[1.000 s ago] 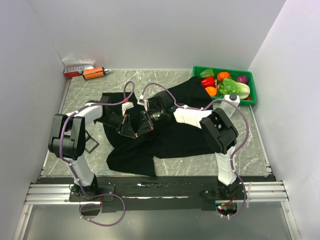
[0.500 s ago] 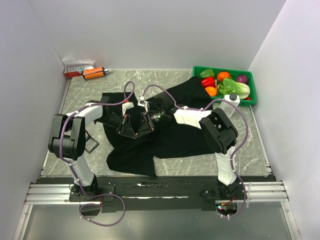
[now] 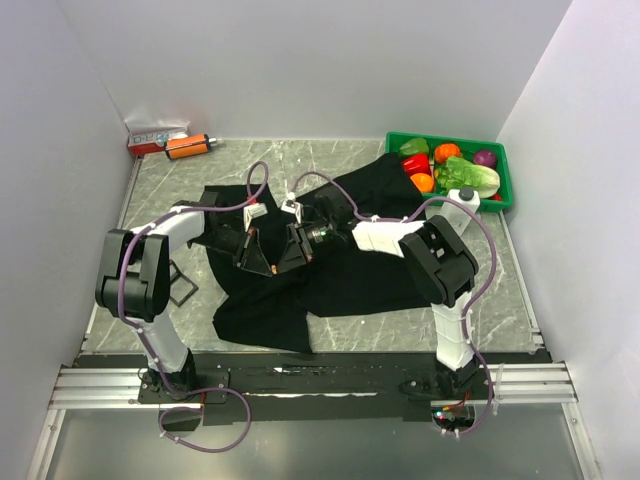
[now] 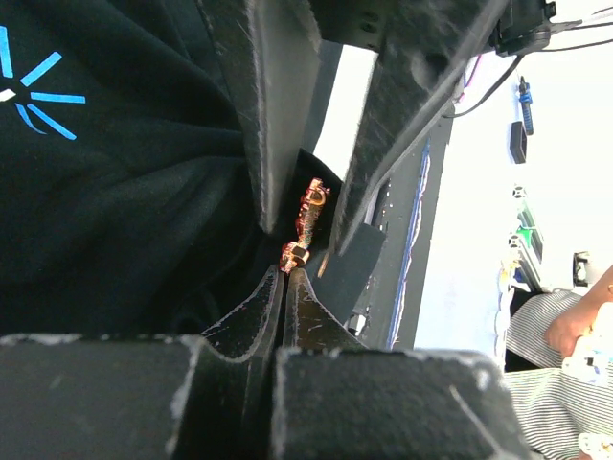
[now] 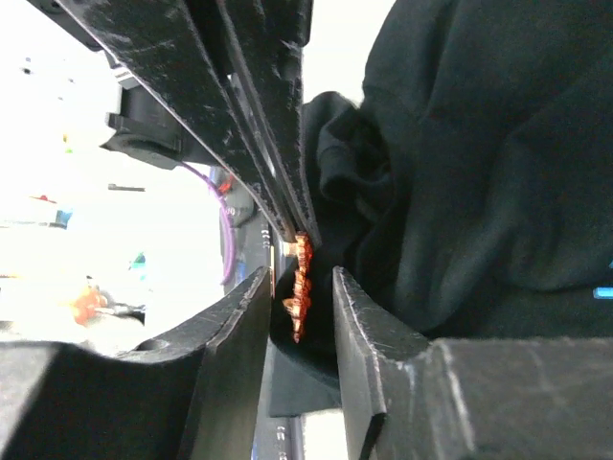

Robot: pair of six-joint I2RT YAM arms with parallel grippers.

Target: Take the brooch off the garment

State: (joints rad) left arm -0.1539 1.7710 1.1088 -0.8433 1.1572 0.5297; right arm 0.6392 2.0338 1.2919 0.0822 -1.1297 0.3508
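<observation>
The garment is a black shirt spread over the table's middle, and its blue starburst mark shows in the left wrist view. The brooch is a tiny orange ornament held in the air above the garment; it also shows in the right wrist view. My left gripper is shut, its tips pinching the brooch's near end. My right gripper is open, one finger on each side of the brooch without touching it. In the top view the left gripper and the right gripper meet tip to tip.
A green tray of vegetables stands at the back right, with a white bottle in front of it. An orange cylinder with a black cap and a red-and-white box lie at the back left. A black square frame lies by the left arm.
The right gripper has shifted slightly to the right. The left arm and the garment stay as they were.
</observation>
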